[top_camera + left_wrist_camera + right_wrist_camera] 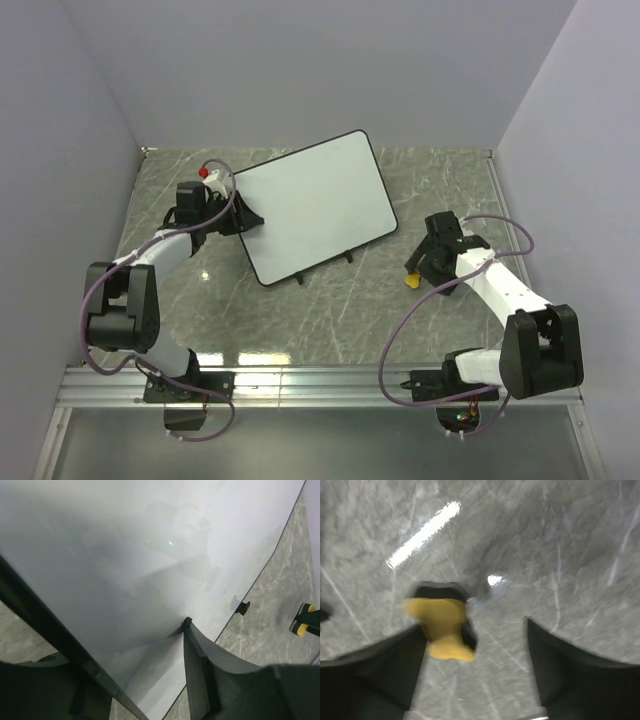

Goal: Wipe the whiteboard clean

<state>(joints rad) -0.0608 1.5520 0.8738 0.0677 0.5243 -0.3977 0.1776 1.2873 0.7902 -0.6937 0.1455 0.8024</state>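
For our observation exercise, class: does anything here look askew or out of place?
The whiteboard lies askew, turned at an angle to the table edges, the left gripper straddling one short edge. The yellow eraser is off the board, beside one finger of the open right gripper.

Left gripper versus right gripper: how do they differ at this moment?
The left gripper straddles the whiteboard's edge; the right gripper hangs over the table, apart from the whiteboard. The right gripper's jaws stand open, the yellow eraser beside one finger only; whether the left gripper pinches the whiteboard is unclear. Both have black fingers.
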